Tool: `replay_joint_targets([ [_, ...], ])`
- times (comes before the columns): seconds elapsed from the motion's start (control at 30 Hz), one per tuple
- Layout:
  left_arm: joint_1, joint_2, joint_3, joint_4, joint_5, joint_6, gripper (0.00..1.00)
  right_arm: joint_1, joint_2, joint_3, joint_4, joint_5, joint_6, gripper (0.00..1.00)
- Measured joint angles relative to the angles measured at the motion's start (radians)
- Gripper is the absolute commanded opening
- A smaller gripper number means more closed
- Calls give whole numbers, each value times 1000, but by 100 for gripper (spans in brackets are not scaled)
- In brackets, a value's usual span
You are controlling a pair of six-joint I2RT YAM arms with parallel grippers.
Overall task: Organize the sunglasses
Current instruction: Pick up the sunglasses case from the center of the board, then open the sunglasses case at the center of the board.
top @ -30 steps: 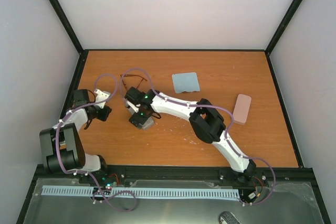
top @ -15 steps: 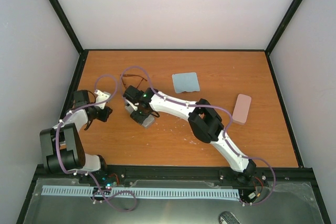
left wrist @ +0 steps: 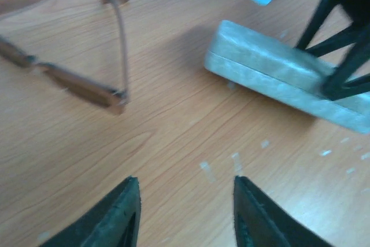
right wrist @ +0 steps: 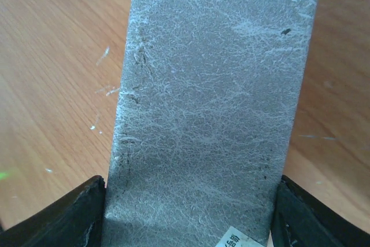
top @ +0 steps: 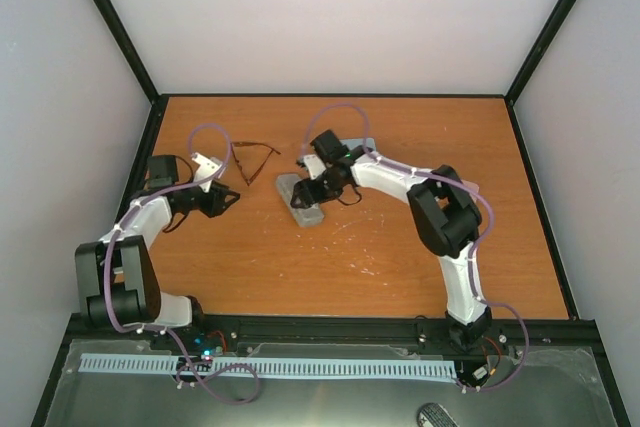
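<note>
Orange wooden table (top: pixel 400 277) between 3 pale walls (top: pixel 340 17).

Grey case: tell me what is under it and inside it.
The grey case is shut and held just over the bare wooden table; nothing pokes out beneath it. Its closed lid hides the inside, and the right gripper, jaws at its sides, covers one end.

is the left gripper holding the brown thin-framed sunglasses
No, the left gripper is open and empty, with the brown thin-framed sunglasses lying apart on the table.
</note>
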Motion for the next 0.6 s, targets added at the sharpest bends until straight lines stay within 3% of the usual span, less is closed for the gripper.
replay_joint_targets([
  [0.13,-55,25,16,-3,60,-18,57,-82,-39,-74,110,-155,64,34],
  [0.3,-94,79,54,-11,94,-26,59,-67,-47,-106,232,-309,120,32],
  [0.6,-101,170,118,-8,138,-55,59,-56,-85,-192,349,-416,185,32],
])
